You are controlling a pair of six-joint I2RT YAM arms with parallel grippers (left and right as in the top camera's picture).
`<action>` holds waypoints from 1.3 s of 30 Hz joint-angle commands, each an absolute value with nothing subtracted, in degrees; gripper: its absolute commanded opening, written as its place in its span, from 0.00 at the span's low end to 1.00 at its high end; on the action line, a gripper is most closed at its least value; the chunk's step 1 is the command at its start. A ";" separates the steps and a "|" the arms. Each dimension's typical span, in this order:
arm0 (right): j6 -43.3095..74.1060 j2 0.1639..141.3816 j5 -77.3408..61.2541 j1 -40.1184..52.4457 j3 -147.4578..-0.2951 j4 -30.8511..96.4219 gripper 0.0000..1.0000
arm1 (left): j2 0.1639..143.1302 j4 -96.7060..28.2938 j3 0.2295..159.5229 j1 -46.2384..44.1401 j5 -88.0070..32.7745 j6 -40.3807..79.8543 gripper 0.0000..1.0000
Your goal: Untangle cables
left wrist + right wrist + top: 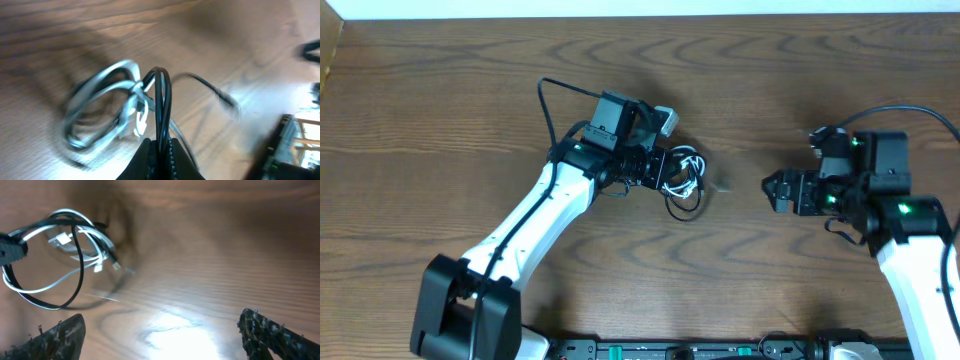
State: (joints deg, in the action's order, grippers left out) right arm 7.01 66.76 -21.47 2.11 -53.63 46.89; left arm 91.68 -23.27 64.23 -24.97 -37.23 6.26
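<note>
The black cable point(161, 100) and white cable point(95, 107) form one tangled bundle of small loops point(685, 185) near the table's middle. My left gripper point(665, 172) is shut on a loop of the black cable point(160, 145), with the white loops hanging beside it well above the wood. A black plug end point(227, 100) trails off to the right. My right gripper point(775, 190) is open and empty, to the right of the bundle and apart from it. In the right wrist view the bundle point(75, 245) shows at upper left, with my wide-open fingers point(160, 335) at the bottom.
The wooden table point(440, 110) runs to a pale edge at the back. The right arm's own thick black wire point(880, 115) loops above it. Dark equipment point(720, 348) lies along the front edge.
</note>
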 commanded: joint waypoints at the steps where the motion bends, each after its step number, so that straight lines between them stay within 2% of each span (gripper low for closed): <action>1: 4.97 71.29 -30.59 2.59 -54.61 46.06 0.91 | 90.52 -23.20 65.41 -24.99 -43.66 8.27 0.07; 5: 5.04 76.01 -32.40 3.44 -54.63 43.64 0.91 | 90.54 -23.22 65.39 -24.99 -47.94 8.27 0.07; 14: 5.06 82.85 -33.56 6.92 -54.63 35.97 0.82 | 90.54 -19.46 65.39 -24.99 -60.31 8.38 0.08; 18: 5.06 84.47 -33.56 8.80 -54.61 32.32 0.80 | 90.54 -15.86 65.39 -24.99 -63.99 12.78 0.08; 19: 5.06 84.68 -33.41 9.06 -54.63 31.73 0.75 | 90.54 -15.14 65.39 -24.99 -64.77 13.37 0.08; 20: 5.06 85.08 -32.73 9.43 -54.61 30.65 0.64 | 90.54 -14.17 65.39 -24.99 -65.67 13.80 0.08; 21: 5.08 85.23 -31.73 9.61 -54.63 30.11 0.49 | 90.54 -13.80 65.39 -24.97 -65.82 13.93 0.08; 22: 5.10 85.47 -29.89 9.82 -54.61 29.71 0.24 | 90.54 -13.78 65.39 -24.95 -65.73 13.85 0.08; 23: 5.17 85.52 -28.21 9.89 -54.63 29.80 0.15 | 90.54 -13.89 65.39 -24.84 -65.28 13.87 0.08; 26: 9.15 85.52 -18.85 9.85 -54.63 33.06 0.01 | 90.54 -16.67 65.39 -23.97 -57.39 13.85 0.08; 28: 13.74 85.52 -12.84 9.85 -54.61 35.94 0.01 | 90.54 -20.27 65.39 -23.16 -47.57 13.85 0.08; 29: 15.94 85.52 -11.38 9.78 -54.61 37.39 0.01 | 90.54 -23.24 65.39 -22.57 -38.94 13.89 0.09; 31: 15.22 85.52 -15.40 9.82 -54.63 38.20 0.01 | 90.54 -26.35 65.36 -21.93 -30.22 14.13 0.28; 32: 10.13 85.52 -23.88 9.87 -54.63 38.00 0.01 | 90.54 -27.51 65.39 -21.63 -27.66 14.09 0.39; 35: -2.39 85.52 -45.50 9.87 -54.63 37.01 0.01 | 90.54 -28.91 65.36 -21.39 -26.46 14.09 0.50; 37: -6.96 85.49 -56.55 9.85 -54.65 36.36 0.01 | 90.54 -29.39 65.39 -21.39 -26.48 14.09 0.51; 39: -7.62 85.45 -61.71 9.85 -54.65 35.62 0.01 | 90.54 -30.15 65.36 -21.39 -26.55 14.17 0.51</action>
State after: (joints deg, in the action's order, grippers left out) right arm 0.69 85.14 -41.01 9.69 -53.82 36.49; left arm 91.07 -29.06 64.31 -21.26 -30.55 14.20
